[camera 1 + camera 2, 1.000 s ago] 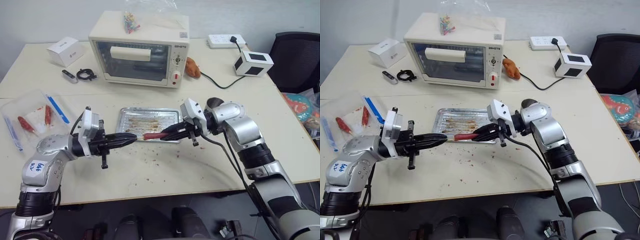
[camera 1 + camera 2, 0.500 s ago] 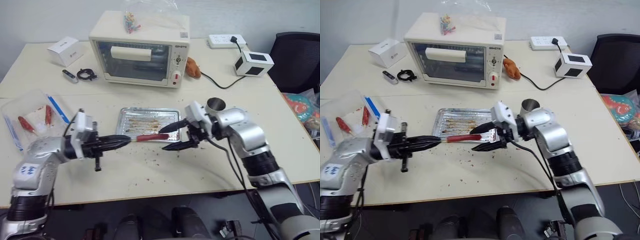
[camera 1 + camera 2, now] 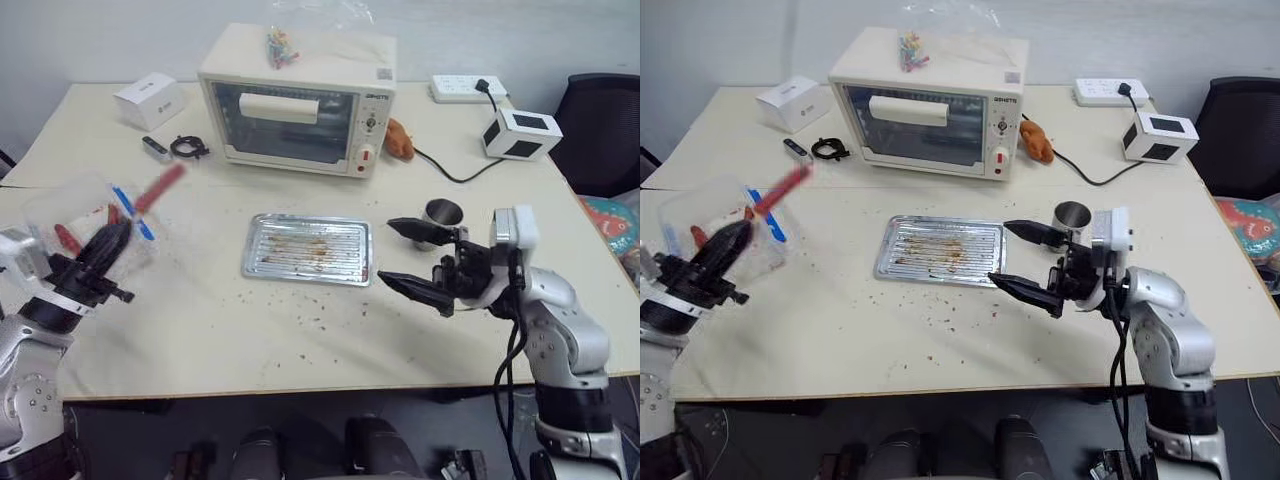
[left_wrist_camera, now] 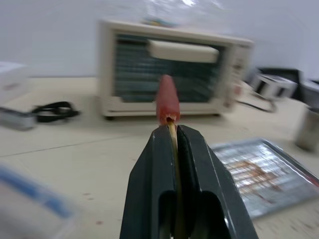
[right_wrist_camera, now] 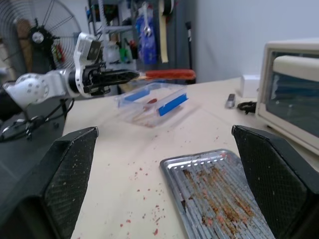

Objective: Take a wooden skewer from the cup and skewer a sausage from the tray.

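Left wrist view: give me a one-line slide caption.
Left gripper shut on the wooden skewer, sausage impaled at its tip, toaster oven behind.

Head pair looks down; wrist views skim low — seemingly sharing the tray (image 5: 219,199).

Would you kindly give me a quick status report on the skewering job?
Left gripper shut on skewer, sausage on its tip. Right gripper open, empty, beside cup. Tray holds only crumbs. Nothing in the way.
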Available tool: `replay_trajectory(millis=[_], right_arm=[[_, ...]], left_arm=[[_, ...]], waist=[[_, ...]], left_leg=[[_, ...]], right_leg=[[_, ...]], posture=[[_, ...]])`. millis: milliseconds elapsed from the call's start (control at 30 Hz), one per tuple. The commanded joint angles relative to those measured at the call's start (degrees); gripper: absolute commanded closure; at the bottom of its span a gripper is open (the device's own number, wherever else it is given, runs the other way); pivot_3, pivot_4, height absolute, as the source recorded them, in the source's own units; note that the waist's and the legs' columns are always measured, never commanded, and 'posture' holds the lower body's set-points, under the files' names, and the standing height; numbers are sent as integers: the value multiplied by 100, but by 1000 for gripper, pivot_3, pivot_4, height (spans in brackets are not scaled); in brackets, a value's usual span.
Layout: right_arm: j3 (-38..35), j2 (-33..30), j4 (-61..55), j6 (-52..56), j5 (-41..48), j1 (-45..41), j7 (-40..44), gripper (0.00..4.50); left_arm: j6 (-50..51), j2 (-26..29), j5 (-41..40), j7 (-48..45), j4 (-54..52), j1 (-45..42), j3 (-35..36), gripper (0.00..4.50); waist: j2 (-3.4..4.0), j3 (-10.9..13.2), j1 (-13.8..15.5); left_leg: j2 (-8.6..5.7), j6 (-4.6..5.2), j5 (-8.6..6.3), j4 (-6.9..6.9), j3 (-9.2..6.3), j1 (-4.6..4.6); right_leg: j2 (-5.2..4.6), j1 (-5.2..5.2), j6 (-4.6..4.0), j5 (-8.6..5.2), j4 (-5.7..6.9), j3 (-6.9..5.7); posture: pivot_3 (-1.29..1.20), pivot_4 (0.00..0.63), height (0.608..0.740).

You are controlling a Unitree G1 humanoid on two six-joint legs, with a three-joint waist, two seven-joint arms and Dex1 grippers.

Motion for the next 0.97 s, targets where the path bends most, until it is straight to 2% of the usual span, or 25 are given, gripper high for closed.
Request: replay_trajectory(millis=[33, 167, 300, 333, 400, 533, 700, 833, 967], right_arm=[[-8, 246, -400, -462, 3, 111, -372, 14], [279, 435, -270, -926, -325, 80, -471, 14], [419, 373, -154, -1012, -337, -27, -434, 14], [426, 334, -124, -1009, -326, -56, -423, 0], [413, 228, -70, -1003, -313, -85, -382, 0], [344, -58, 4, -983, -295, -29, -265, 0], [275, -744, 176, -926, -320, 263, 239, 0], [376, -1270, 653, -1246, -657, 623, 794, 0], [398, -1175, 1129, -1751, -948, 793, 810, 0]], left_arm=[[-199, -160, 351, 1315, 18, -255, 288, 4500], [-448, -201, 687, 2213, 764, -810, 320, 4500], [-558, -10, 993, 2273, 1361, -1126, -12, 4500], [-619, 27, 1044, 2260, 1441, -1167, -58, 3926], [-654, 41, 925, 2157, 1496, -1240, -70, 3541], [-825, 304, 849, 1343, 1274, -1091, -385, 2330], [-819, 1186, 679, -826, 332, -162, -1199, 873], [-1262, 1908, 1232, -1945, -79, 812, -1795, 873], [-1853, 1922, 1514, -2331, 73, 1148, -2008, 873]], waist=[[-3, -2, 8], [-11, -7, 13], [-13, -8, 15], [-13, -8, 14], [-15, -9, 17], [-18, -11, 14], [-18, -10, -4], [-11, -7, 1], [-11, -7, -3]], left_leg=[[-1, -1, 0, 0, 1, 0], [-5, -1, 2, 0, 4, 3], [-7, 0, 2, 0, 6, 2], [-7, 0, 2, 0, 6, 1], [-7, 0, 2, 0, 5, -1], [-4, 0, 2, -2, 4, -2], [-3, -1, 1, -9, 8, -2], [-3, -2, 0, -17, 14, 5], [0, -1, 1, -13, 21, 12]], right_leg=[[1, -1, 0, 0, 0, 2], [8, 0, 0, 0, 2, -2], [12, 0, 0, 0, 5, -6], [13, 0, 0, 0, 6, -8], [12, 0, 0, 0, 9, -10], [10, 0, 0, 0, 10, -11], [10, -1, 0, 0, 6, -7], [9, 1, -3, -2, -23, -1], [11, 1, -5, -2, -14, 7]], posture=[[0, 150, 740], [0, 150, 740], [0, 150, 740], [0, 150, 740], [0, 150, 740], [0, 150, 740], [0, 150, 740], [0, 150, 740], [0, 150, 740]])
